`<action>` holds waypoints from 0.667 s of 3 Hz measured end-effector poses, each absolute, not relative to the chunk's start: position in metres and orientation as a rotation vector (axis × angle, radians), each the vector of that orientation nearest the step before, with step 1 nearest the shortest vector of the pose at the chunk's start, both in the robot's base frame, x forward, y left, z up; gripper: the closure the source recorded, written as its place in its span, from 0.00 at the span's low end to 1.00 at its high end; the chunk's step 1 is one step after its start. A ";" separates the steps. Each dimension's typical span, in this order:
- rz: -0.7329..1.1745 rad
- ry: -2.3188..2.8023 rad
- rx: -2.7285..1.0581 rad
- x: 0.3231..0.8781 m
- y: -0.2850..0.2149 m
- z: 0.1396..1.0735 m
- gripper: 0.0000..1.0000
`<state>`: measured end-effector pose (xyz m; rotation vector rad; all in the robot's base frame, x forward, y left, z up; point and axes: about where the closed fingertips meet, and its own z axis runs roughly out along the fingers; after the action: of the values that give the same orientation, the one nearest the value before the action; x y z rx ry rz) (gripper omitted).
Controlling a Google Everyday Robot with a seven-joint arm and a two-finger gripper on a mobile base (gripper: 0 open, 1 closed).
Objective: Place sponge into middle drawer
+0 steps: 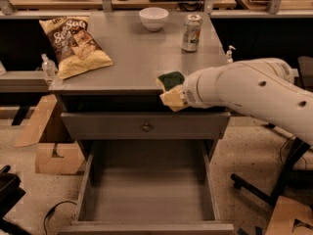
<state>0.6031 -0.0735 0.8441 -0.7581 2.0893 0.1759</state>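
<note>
The gripper (180, 95), at the end of the white arm reaching in from the right, carries the sponge (171, 88). Its grasp is mostly hidden behind the wrist, though the sponge hangs off the surface, so I judge it clamped. The sponge sits at the near edge of the table top (127, 58), tilted, with the green layer uppermost and the yellow foam below, just above the drawer front with the knob (145, 126).

The middle drawer (146, 226) stands pulled out, below the sponge and nearer to the camera. The coming move therefore turns on bringing the sponge toward the near side, past that closed front, and then down. Nothing shows on the drawer's grey floor. Far back on the table stand a white bowl (153, 18) (its inside cannot be seen), a can (191, 32) and, at left, a chip bag (76, 45).
</note>
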 end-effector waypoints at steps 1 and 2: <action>0.248 2.063 -0.757 0.557 -0.093 0.848 1.00; 0.245 2.063 -0.758 0.557 -0.093 0.848 1.00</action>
<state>0.5567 -0.0934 0.8484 -0.7581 2.0631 0.2449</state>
